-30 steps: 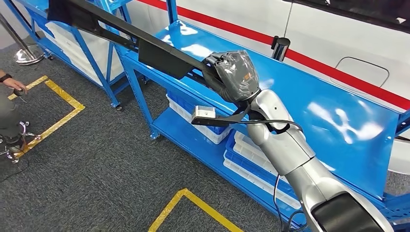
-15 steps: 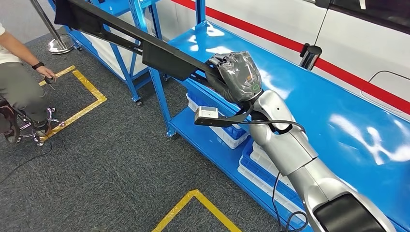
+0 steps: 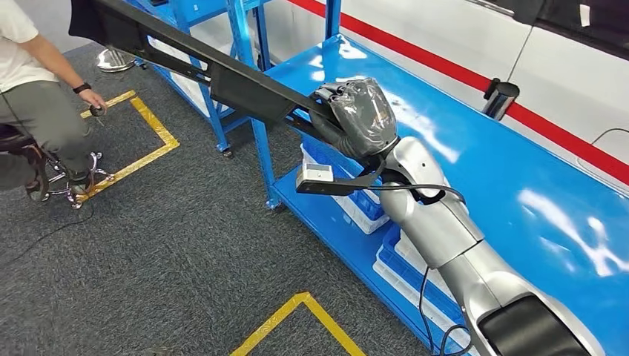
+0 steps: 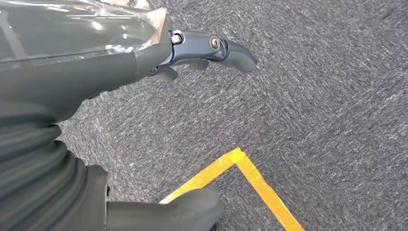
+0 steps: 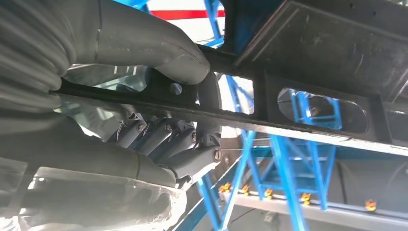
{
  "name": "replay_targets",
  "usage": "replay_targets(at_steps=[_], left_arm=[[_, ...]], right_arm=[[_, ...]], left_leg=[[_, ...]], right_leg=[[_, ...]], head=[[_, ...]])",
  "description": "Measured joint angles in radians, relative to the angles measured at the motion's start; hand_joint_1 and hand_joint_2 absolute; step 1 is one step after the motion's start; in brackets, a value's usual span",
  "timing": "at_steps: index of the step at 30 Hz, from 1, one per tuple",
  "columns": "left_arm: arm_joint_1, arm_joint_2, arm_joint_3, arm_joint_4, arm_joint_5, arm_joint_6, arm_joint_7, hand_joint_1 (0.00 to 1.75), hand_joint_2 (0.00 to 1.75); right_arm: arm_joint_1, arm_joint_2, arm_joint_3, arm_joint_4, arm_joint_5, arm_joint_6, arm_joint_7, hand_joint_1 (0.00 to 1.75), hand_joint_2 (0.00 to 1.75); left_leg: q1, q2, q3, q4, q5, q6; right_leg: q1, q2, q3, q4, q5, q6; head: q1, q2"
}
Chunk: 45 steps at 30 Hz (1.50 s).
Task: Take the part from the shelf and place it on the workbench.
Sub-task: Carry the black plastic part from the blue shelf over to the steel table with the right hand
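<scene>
Our right hand (image 3: 361,115) grips the part (image 3: 222,70), a long black metal bar with cut-out openings, close to its near end; the bar runs up and away from the hand toward the far left, well beyond the hand's reach, and it is carried in the air, touching neither shelf nor bench; in the right wrist view the thumb (image 5: 159,45) lies over one face of the bar (image 5: 308,86) and the darker fingers (image 5: 168,139) curl round the opposite edge, so the hold is a full wrap; a clear film covers the back of the hand; the blue workbench (image 3: 519,156) lies just beyond and to the right of the hand, its glossy top directly behind the knuckles; below the hand, on the bench's lower level, stand white and blue bins (image 3: 356,208); the blue shelf (image 3: 237,30) stands farther out along the bar, beneath its middle stretch; a small black post (image 3: 498,98) stands past the bench, well apart from the hand to its right; our left hand (image 4: 144,62) hangs over grey carpet crossed by yellow floor tape (image 4: 250,178); its fingers are apart from the thumb and hold nothing; a seated person (image 3: 41,111) is well apart from the right hand, to its far left, with one hand (image 3: 95,100) holding a small dark object.
</scene>
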<state>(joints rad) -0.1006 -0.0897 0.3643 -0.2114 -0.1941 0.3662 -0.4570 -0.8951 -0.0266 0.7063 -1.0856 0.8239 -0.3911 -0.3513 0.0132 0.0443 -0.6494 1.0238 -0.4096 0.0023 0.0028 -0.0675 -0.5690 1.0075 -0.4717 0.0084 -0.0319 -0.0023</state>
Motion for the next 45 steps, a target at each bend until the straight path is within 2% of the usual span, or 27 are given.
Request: replay_targets(at_steps=[1,3,6,7,8,9,10,12,14,16,17,19,21,23,24,25,27,29,32,34,37,38,39,40,42,44,45], left_arm=[[0.0,0.0,0.0,0.0,-0.001,0.0,0.0,0.0,1.75],[0.0,-0.001,0.0,0.0,-0.002,-0.001,0.0,0.0,1.75],[-0.002,0.0,0.0,0.0,-0.003,-0.004,0.001,0.0,1.75],[-0.002,0.001,0.0,0.0,-0.004,-0.006,0.001,0.0,1.75],[-0.001,0.0,0.0,0.0,-0.004,-0.007,0.001,0.0,1.75],[-0.001,0.0,0.0,0.0,-0.004,-0.007,0.001,0.0,1.75],[0.0,0.0,0.0,0.0,-0.004,-0.007,0.001,0.0,1.75],[-0.001,-0.001,0.0,0.0,-0.004,-0.008,0.001,0.0,1.75],[0.0,-0.001,0.0,0.001,-0.004,-0.008,0.001,0.0,1.75],[0.004,0.0,0.001,0.001,0.0,-0.007,0.001,0.0,1.75],[0.008,0.001,0.002,0.001,0.006,-0.007,0.0,0.0,1.75],[0.013,0.003,0.007,0.002,0.019,-0.007,-0.007,0.0,1.75],[0.015,0.004,0.016,0.002,0.033,-0.007,-0.015,0.0,1.75],[0.02,0.006,0.028,0.002,0.048,-0.007,-0.021,0.0,1.75],[0.024,0.006,0.035,0.002,0.057,-0.006,-0.024,0.0,1.75],[0.028,0.008,0.043,0.003,0.065,-0.004,-0.025,0.0,1.75],[0.032,0.009,0.057,0.003,0.078,0.002,-0.026,0.0,1.75],[0.031,0.011,0.069,0.003,0.086,0.007,-0.026,0.0,1.75],[0.033,0.012,0.082,0.003,0.089,0.009,-0.02,0.0,1.75],[0.035,0.012,0.088,0.003,0.089,0.009,-0.017,0.0,1.75],[0.033,0.013,0.092,0.003,0.089,0.009,-0.016,0.0,1.75],[0.033,0.013,0.093,0.003,0.089,0.009,-0.015,0.0,1.75],[0.034,0.013,0.094,0.003,0.089,0.009,-0.014,0.0,1.75],[0.035,0.013,0.094,0.003,0.089,0.009,-0.012,0.0,1.75],[0.036,0.011,0.095,0.004,0.087,0.01,-0.01,0.0,1.75],[0.036,0.008,0.095,0.004,0.084,0.011,-0.008,0.0,1.75],[0.038,0.007,0.096,0.004,0.082,0.011,-0.008,0.0,1.75]], right_arm=[[0.0,0.0,0.0,-0.001,0.0,0.0,-0.001,1.75,1.75],[0.001,0.0,0.0,-0.003,0.0,0.0,-0.003,1.75,1.75],[0.007,-0.007,0.001,-0.006,0.001,0.0,-0.004,1.75,1.75],[0.011,-0.01,0.001,-0.006,0.002,0.001,-0.004,1.75,1.75],[0.016,-0.013,0.002,-0.006,0.002,0.002,-0.004,1.75,1.75],[0.02,-0.014,0.003,-0.006,0.003,0.003,-0.004,1.75,1.75],[0.021,-0.016,0.003,-0.008,0.003,0.004,-0.004,1.75,1.75],[0.022,-0.017,0.004,-0.012,0.003,0.005,-0.004,1.75,1.75],[0.023,-0.017,0.006,-0.015,0.003,0.006,-0.004,1.75,1.75],[0.024,-0.015,0.008,-0.016,0.002,0.008,-0.005,1.75,1.75],[0.024,-0.011,0.009,-0.017,0.0,0.008,-0.006,1.75,1.75],[0.023,0.004,0.011,-0.018,-0.008,0.008,-0.012,1.75,1.75],[0.02,0.022,0.015,-0.016,-0.014,0.009,-0.02,1.75,1.75],[0.018,0.044,0.022,-0.01,-0.017,0.012,-0.026,1.75,1.75],[0.017,0.059,0.026,-0.006,-0.017,0.014,-0.027,1.75,1.75],[0.015,0.077,0.032,-0.002,-0.017,0.016,-0.027,1.75,1.75],[0.004,0.113,0.041,0.006,-0.015,0.019,-0.025,1.75,1.75],[-0.008,0.144,0.05,0.012,-0.012,0.025,-0.02,1.75,1.75],[-0.016,0.179,0.061,0.024,-0.001,0.033,-0.01,1.75,1.75],[-0.021,0.195,0.067,0.032,0.007,0.034,-0.003,1.75,1.75],[-0.023,0.201,0.072,0.045,0.014,0.034,0.0,1.75,1.75],[-0.021,0.201,0.074,0.05,0.016,0.034,0.001,1.75,1.75],[-0.02,0.201,0.075,0.054,0.019,0.034,0.004,1.75,1.75],[-0.019,0.201,0.076,0.057,0.023,0.034,0.007,1.75,1.75],[-0.022,0.204,0.076,0.058,0.034,0.037,0.014,1.75,1.75],[-0.025,0.206,0.074,0.058,0.043,0.042,0.017,1.75,1.75],[-0.026,0.206,0.074,0.058,0.046,0.045,0.018,1.75,1.75]], left_leg=[[0.0,-0.01,0.001,-0.002,0.002,0.008],[0.0,-0.029,0.005,-0.01,0.007,0.022],[0.001,-0.059,0.007,-0.014,0.011,0.036],[0.001,-0.072,0.007,-0.014,0.01,0.037],[0.0,-0.084,0.007,-0.013,0.01,0.037],[0.0,-0.097,0.007,-0.013,0.01,0.037],[0.0,-0.109,0.008,-0.012,0.01,0.037],[-0.001,-0.13,0.007,-0.009,0.009,0.033],[-0.003,-0.148,0.002,-0.007,0.009,0.025],[-0.001,-0.164,-0.001,-0.008,0.011,0.013],[0.0,-0.159,-0.004,-0.004,0.008,0.007],[-0.001,-0.118,-0.024,0.043,-0.023,-0.004],[0.002,-0.07,-0.078,0.158,-0.081,-0.014],[0.007,-0.053,-0.131,0.257,-0.113,-0.021],[0.009,-0.049,-0.135,0.26,-0.105,-0.023],[0.011,-0.042,-0.116,0.221,-0.08,-0.025],[0.009,-0.007,-0.042,0.086,-0.021,-0.023],[0.003,0.015,0.001,0.005,0.003,-0.013],[-0.002,-0.012,0.004,-0.009,0.005,0.006],[0.001,-0.031,0.009,-0.018,0.012,0.02],[0.002,-0.064,0.01,-0.021,0.014,0.031],[0.002,-0.077,0.01,-0.021,0.014,0.031],[0.002,-0.091,0.01,-0.02,0.014,0.031],[0.002,-0.104,0.011,-0.02,0.014,0.031],[0.002,-0.128,0.01,-0.018,0.014,0.03],[0.001,-0.148,0.007,-0.014,0.014,0.023],[0.001,-0.156,0.005,-0.014,0.015,0.018]], right_leg=[[0.0,-0.006,-0.001,0.001,-0.004,0.005],[-0.002,0.009,-0.013,0.031,-0.024,0.011],[-0.007,0.054,-0.099,0.21,-0.096,0.003],[-0.007,0.06,-0.13,0.267,-0.112,0.004],[-0.007,0.063,-0.148,0.292,-0.113,0.008],[-0.007,0.065,-0.146,0.277,-0.099,0.014],[-0.008,0.07,-0.125,0.226,-0.073,0.022],[-0.012,0.103,-0.064,0.088,-0.016,0.03],[-0.014,0.124,-0.032,0.019,0.011,0.024],[-0.014,0.11,-0.027,0.012,0.015,0.011],[-0.016,0.101,-0.022,0.009,0.017,0.004],[-0.022,0.084,-0.013,0.001,0.02,-0.013],[-0.017,0.066,-0.008,0.0,0.017,-0.025],[-0.012,0.046,-0.006,0.0,0.014,-0.029],[-0.011,0.036,-0.005,0.0,0.012,-0.03],[-0.011,0.028,-0.004,0.0,0.011,-0.03],[-0.007,0.013,-0.001,0.001,0.005,-0.026],[0.001,-0.002,0.001,0.001,-0.001,-0.017],[0.003,-0.023,0.005,0.0,-0.01,-0.004],[0.001,0.002,-0.01,0.04,-0.035,-0.001],[-0.003,0.054,-0.099,0.229,-0.11,-0.011],[-0.003,0.059,-0.126,0.279,-0.123,-0.011],[-0.003,0.063,-0.137,0.293,-0.12,-0.006],[-0.003,0.066,-0.128,0.264,-0.102,0.0],[-0.004,0.09,-0.069,0.128,-0.043,0.011],[-0.004,0.116,-0.022,0.026,-0.003,0.008],[-0.002,0.121,-0.013,0.009,0.004,0.004]], head=[[0.001,0.0],[0.002,0.0],[0.004,0.0],[0.004,0.0],[0.004,0.0],[0.005,0.0],[0.005,0.0],[0.006,0.0],[0.005,0.0],[0.005,0.0],[0.006,0.0],[-0.001,0.0],[-0.006,0.0],[-0.006,0.0],[-0.006,0.0],[-0.007,0.0],[-0.007,0.0],[-0.005,0.0],[0.0,0.0],[0.001,0.0],[0.005,0.0],[0.006,0.0],[0.006,0.0],[0.006,0.0],[0.007,0.0],[0.006,0.0],[0.006,0.0]])
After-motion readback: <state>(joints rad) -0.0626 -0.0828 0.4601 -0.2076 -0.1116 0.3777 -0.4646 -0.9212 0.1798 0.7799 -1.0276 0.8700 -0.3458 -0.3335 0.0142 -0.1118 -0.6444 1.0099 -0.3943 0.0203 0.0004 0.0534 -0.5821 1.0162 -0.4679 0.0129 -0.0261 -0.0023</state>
